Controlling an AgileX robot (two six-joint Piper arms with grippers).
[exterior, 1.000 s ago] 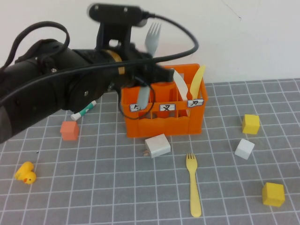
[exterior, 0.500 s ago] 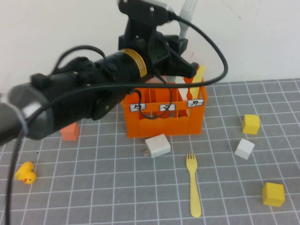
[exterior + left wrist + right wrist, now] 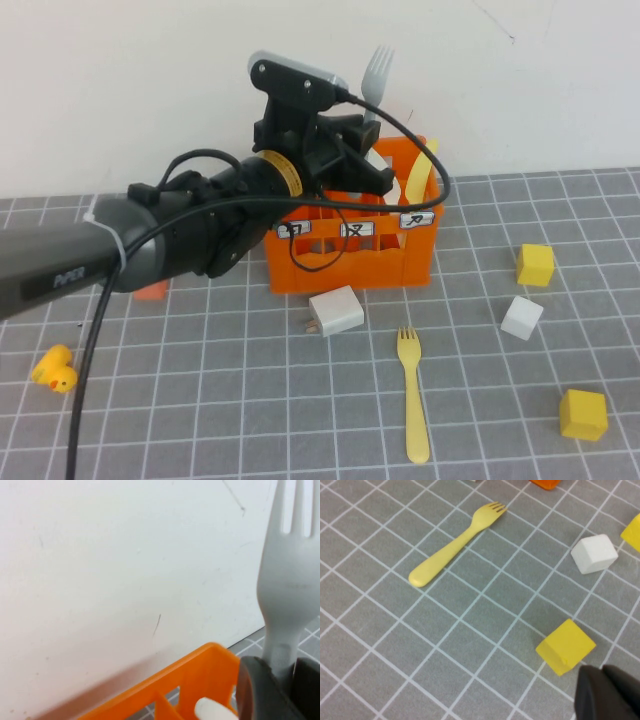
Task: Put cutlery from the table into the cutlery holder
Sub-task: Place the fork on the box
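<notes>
We hold the grey fork (image 3: 377,68) upright in our left tool (image 3: 372,168), clamped on its handle above the orange cutlery holder (image 3: 350,262), and judge that lowering it into a compartment comes next, while our right tool (image 3: 607,692), shut and empty, hangs over the table (image 3: 200,400) near the pale yellow fork (image 3: 411,392).

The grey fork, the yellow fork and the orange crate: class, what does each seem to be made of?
Grey fork, held tines-up by the left gripper: likely matte moulded plastic. Yellow fork on the table: same look. Orange crate: apparently rigid plastic with slotted walls. Right gripper: shut, hovering beside a yellow block.
</notes>
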